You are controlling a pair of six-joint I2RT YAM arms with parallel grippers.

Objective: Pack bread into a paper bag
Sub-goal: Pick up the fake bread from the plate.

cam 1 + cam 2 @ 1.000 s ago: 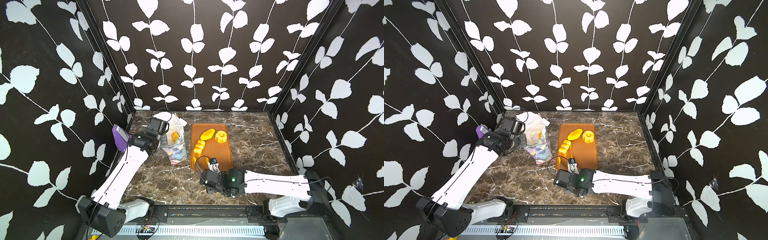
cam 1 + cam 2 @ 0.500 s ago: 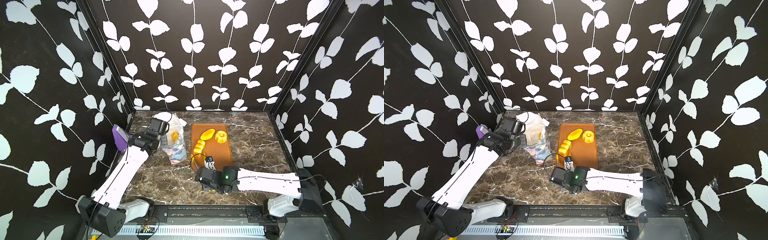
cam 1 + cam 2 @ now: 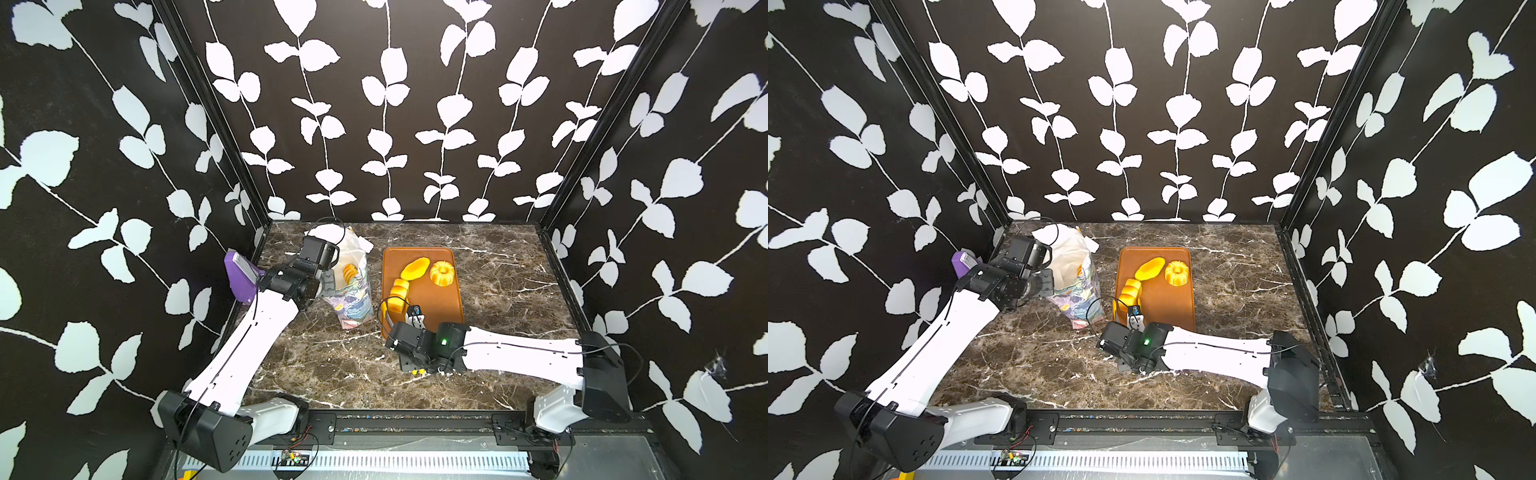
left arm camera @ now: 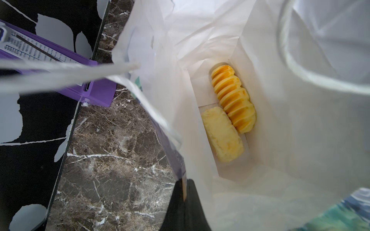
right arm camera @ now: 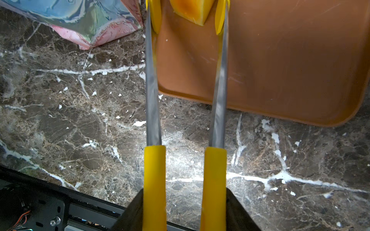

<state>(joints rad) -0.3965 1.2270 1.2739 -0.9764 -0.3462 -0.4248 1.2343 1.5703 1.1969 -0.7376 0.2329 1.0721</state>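
The left gripper (image 4: 183, 189) pinches the paper bag (image 4: 290, 150) at its rim. The right gripper (image 5: 185, 202) squeezes tongs (image 5: 153, 112) flanking the segmented loaf (image 3: 399, 289) at the bag's 3 o'clock.

We find the left arm (image 3: 257, 328) reaching from its front base toward the rear, with the wrist turned inward. The left gripper (image 4: 185, 186) has its jaws closed flat on the rim of the paper bag (image 4: 260, 60). The right arm (image 3: 519, 353) lies low, stretched across toward the left. The right gripper (image 5: 184, 210) clamps the handles of the tongs (image 5: 153, 112), with its jaws partly apart.
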